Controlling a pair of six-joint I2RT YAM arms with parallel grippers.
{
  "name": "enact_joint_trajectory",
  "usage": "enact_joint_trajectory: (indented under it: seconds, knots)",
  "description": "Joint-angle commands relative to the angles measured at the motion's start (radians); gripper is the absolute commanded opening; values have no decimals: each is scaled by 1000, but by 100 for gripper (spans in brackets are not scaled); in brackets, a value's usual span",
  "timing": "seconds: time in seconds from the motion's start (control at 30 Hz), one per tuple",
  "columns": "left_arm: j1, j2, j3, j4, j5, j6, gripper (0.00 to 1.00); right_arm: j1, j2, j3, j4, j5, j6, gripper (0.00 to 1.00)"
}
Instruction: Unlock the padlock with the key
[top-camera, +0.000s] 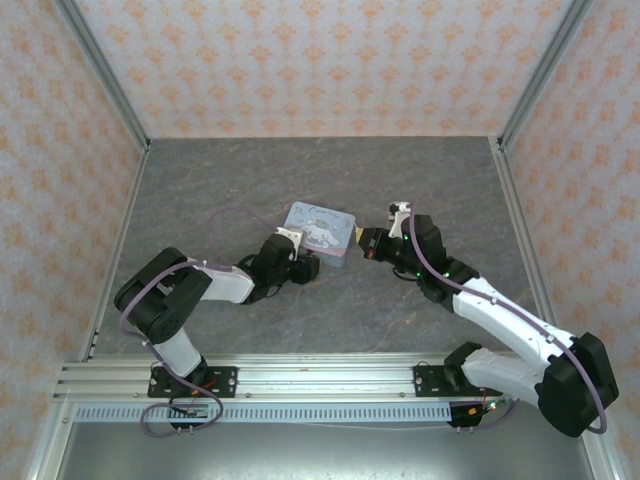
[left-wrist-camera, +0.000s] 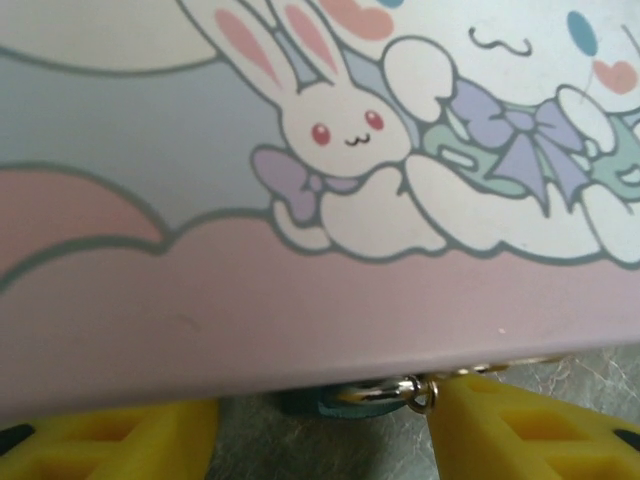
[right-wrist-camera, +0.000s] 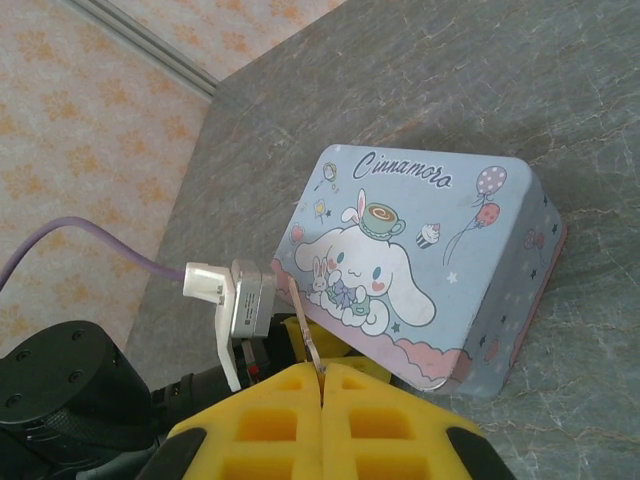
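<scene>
The padlock (left-wrist-camera: 335, 403) is a small teal body with a silvery shackle, and it peeks out under the near edge of the cartoon-print tin (left-wrist-camera: 300, 200). It lies between the yellow fingers (left-wrist-camera: 110, 440) of my left gripper (left-wrist-camera: 325, 425), which stand apart on either side of it. A small ring (left-wrist-camera: 422, 396) sits right by the right-hand finger. My right gripper (right-wrist-camera: 323, 368) is shut on the key (right-wrist-camera: 308, 328), a thin silvery strip that sticks out toward the tin (right-wrist-camera: 420, 250). From above, the left gripper (top-camera: 306, 268) and the right gripper (top-camera: 366, 243) flank the tin (top-camera: 318, 230).
The left arm's wrist camera on its white bracket (right-wrist-camera: 235, 305) sits just left of the key's tip. The grey stone-patterned table (top-camera: 220, 190) is bounded by patterned walls and metal posts. A rail (top-camera: 300, 380) runs along the near edge by the arm bases.
</scene>
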Motion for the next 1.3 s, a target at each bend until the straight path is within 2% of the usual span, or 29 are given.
enact_joint_trajectory:
  seconds: [0.0, 0.53, 0.8, 0.93, 1.1, 1.27]
  knots:
    - [-18, 61, 39, -7, -5, 16, 56, -4, -21, -6, -28, 33, -26, 0]
    - [-26, 127, 109, -29, 59, 27, 37, -4, -34, -6, -47, 41, -41, 0]
    - [-26, 127, 115, -33, 54, 19, 29, -6, -33, -17, -33, 15, -56, 0]
    - [-26, 104, 124, -61, 55, 1, 24, -5, -31, -51, 3, -29, -90, 0]
    - [-26, 48, 147, -116, 76, -42, 24, -5, -30, -125, 99, -120, -143, 0]
    - [-26, 14, 203, -204, 125, -138, 23, -4, -1, -195, 188, -201, -202, 0]
